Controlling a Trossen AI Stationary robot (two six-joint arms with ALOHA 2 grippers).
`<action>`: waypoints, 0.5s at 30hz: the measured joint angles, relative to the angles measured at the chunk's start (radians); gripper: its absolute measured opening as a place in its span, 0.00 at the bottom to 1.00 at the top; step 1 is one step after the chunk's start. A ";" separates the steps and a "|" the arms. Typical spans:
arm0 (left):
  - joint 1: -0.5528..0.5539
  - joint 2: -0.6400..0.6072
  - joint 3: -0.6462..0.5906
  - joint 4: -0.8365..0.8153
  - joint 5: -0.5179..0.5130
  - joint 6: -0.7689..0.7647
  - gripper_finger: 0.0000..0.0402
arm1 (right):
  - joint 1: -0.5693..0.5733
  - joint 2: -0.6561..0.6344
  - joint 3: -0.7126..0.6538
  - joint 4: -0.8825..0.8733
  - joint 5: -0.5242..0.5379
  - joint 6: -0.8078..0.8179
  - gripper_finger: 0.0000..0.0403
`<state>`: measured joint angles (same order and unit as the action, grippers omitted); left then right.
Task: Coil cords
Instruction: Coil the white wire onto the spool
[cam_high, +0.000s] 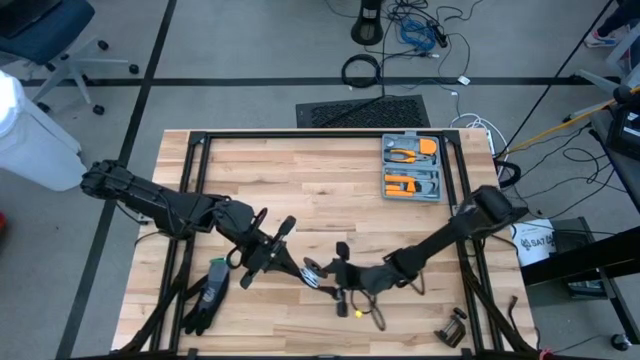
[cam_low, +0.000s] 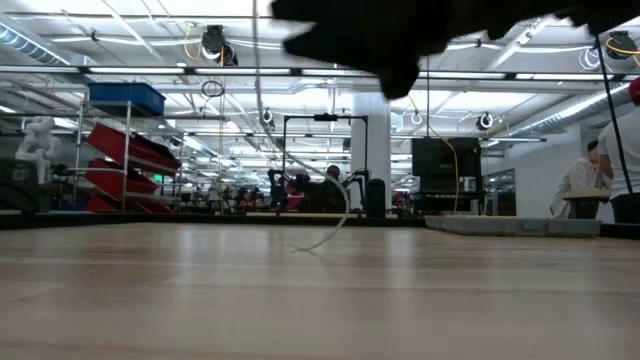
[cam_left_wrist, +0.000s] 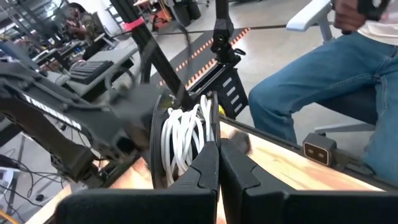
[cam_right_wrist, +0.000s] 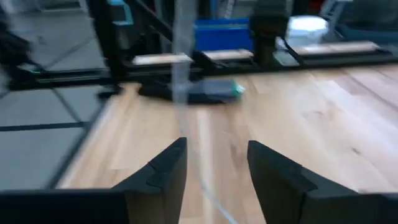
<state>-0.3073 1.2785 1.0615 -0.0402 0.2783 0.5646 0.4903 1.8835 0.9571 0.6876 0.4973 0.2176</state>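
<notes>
Only at the left wrist, left tool (cam_left_wrist: 217, 168) clamped on white cords (cam_left_wrist: 185, 140); right tool (cam_right_wrist: 214, 165) apart.

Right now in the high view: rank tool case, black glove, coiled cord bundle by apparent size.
1. Grey and orange tool case, near the table's far edge: clearly largest.
2. Black glove, near the front left: smaller than the case.
3. Coiled white cord bundle, held at the left tool: smallest, partly hidden by the arms.
</notes>
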 joint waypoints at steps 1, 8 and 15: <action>0.000 0.000 0.000 0.002 0.000 0.000 0.00 | -0.009 0.025 0.013 -0.001 0.007 0.010 0.40; 0.002 0.000 0.000 0.002 0.000 0.001 0.00 | -0.035 0.135 0.106 -0.007 -0.006 0.009 0.42; 0.005 0.000 0.000 -0.003 0.000 0.001 0.00 | -0.041 0.157 0.119 -0.017 -0.025 0.004 0.35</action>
<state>-0.3027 1.2789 1.0615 -0.0434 0.2783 0.5655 0.4496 2.0407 1.0763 0.6710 0.4725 0.2218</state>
